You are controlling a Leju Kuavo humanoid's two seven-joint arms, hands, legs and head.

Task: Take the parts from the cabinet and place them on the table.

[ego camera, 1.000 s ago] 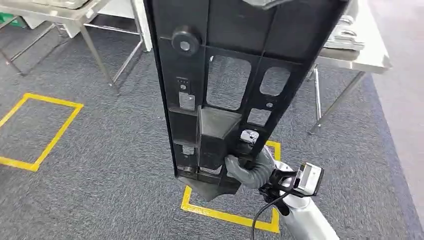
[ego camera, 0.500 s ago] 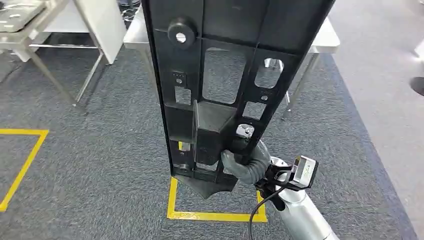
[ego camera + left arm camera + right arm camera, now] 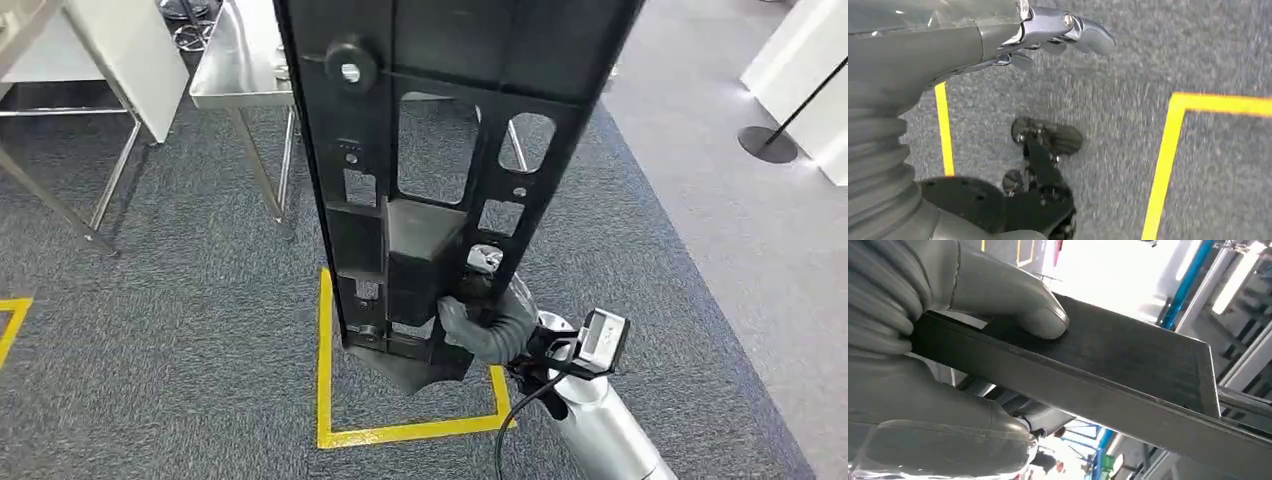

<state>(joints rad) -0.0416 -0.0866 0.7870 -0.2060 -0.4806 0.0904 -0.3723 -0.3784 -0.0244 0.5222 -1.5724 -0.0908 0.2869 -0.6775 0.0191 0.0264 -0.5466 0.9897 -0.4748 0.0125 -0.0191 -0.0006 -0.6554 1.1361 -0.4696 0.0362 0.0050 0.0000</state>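
The floor is a grey carpet [image 3: 170,330] with yellow tape lines [image 3: 325,350] that make a square outline just below the held thing. At the far left of the head view a white panel [image 3: 120,50] stands by metal legs. Next to it, further right, is a steel tabletop [image 3: 235,65] on thin metal legs, and its surface is partly hidden behind the part. At the far right the carpet ends at a smoother pale floor [image 3: 700,120], where a round black stand base [image 3: 767,143] with a thin pole is placed near a white wall.

The black plastic part [image 3: 440,130] is in the middle of the head view, in the air above the carpet and in front of the tabletop. It is a long flat panel with ribs, several cut-out windows, a round knob near the top and a box-shaped block in the lower half. Its long axis is nearly upright, and the upper end goes out of the picture at the top. The lower end points down to the yellow square.

The right robot hand [image 3: 485,325] grasps the part at its lower end; in the right wrist view the thumb [image 3: 1013,300] presses on the flat black face.

The left robot hand [image 3: 1058,30] hangs over the carpet with its fingers nearly straight and it holds nothing.
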